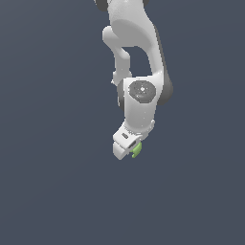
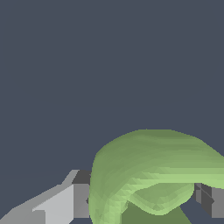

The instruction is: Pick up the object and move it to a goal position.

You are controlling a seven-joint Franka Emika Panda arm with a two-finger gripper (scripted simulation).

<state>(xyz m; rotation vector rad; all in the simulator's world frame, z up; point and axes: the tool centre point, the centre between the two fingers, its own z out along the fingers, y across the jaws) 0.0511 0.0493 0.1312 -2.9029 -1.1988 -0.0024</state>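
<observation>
My claw (image 1: 130,151) hangs at the end of the white Panda arm (image 1: 139,62), pictured from the exterior view against a flat slate-grey backdrop, with the light-green curved piece (image 1: 137,150) tucked at its tip. The piece peeks out on the exterior view's right side of my fingers, pressed close against them and far smaller than the claw itself.

In the wrist view the same green piece (image 2: 153,170) fills the near field, arched like a hook between my two grey fingertips (image 2: 81,197): one pad sits against one end of the curve and the other pad shows just past the opposite end. My fingers stand wide apart around it, but I judge that I am holding the piece, not merely hovering beside it.

As for progress, the pick-up part looks done. What I judge remains is the carry to the goal position and, if needed, settling there. No goal marker shows in either view, so I cannot say how near it lies or in which direction from my claw.

Nothing else appears around my claw: no other objects, no edges, only the uniform dark ground. I see no obstacle in the way. The chief risk, in my judgement, is the small curved piece slipping or twisting between my pads, since its rounded shape gives them little flat surface.
</observation>
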